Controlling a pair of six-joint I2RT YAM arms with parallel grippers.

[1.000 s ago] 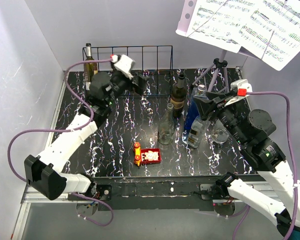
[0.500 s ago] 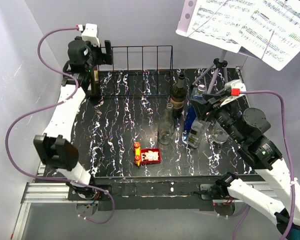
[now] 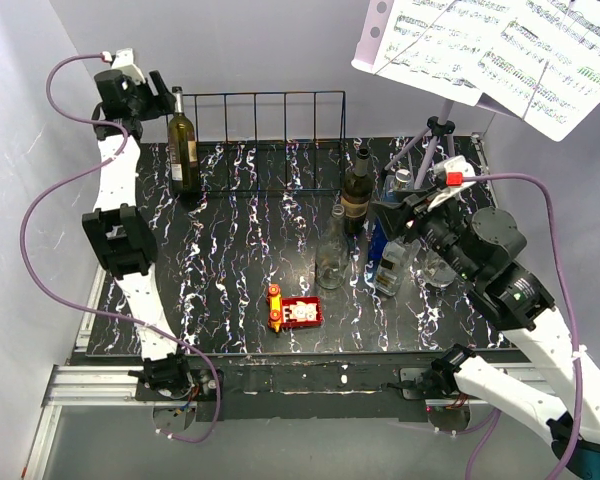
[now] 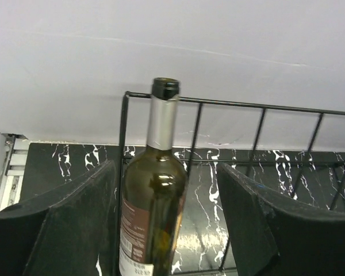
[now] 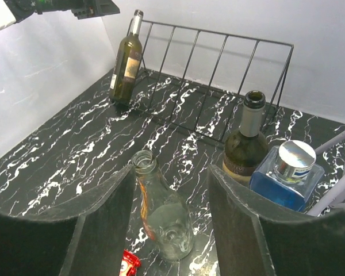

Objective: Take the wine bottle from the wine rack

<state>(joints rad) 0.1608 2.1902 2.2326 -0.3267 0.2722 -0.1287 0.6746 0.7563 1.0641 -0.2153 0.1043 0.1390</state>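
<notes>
The wine bottle (image 3: 183, 142) is dark green with a silver neck foil and stands upright in front of the left end of the black wire wine rack (image 3: 280, 96) at the back. My left gripper (image 3: 158, 92) is open, held high by the bottle's neck on its left side. In the left wrist view the bottle (image 4: 154, 195) shows between my spread fingers (image 4: 75, 218), ahead of them and untouched, with the rack (image 4: 259, 106) behind. My right gripper (image 3: 392, 212) is open and empty over the bottle cluster. The right wrist view shows the wine bottle (image 5: 125, 63) and the rack (image 5: 218, 57) far off.
A clear glass bottle (image 3: 332, 250), a dark bottle (image 3: 357, 190), a blue square bottle (image 3: 388, 228) and a small glass (image 3: 440, 268) stand mid-right. A red toy (image 3: 296, 312) lies in front. A tripod music stand (image 3: 435, 135) holds sheet music (image 3: 500, 45) at the back right.
My left arm has swung down and to the back left, from in front of the rack to beside the wine bottle's neck. My right gripper has shifted slightly left.
</notes>
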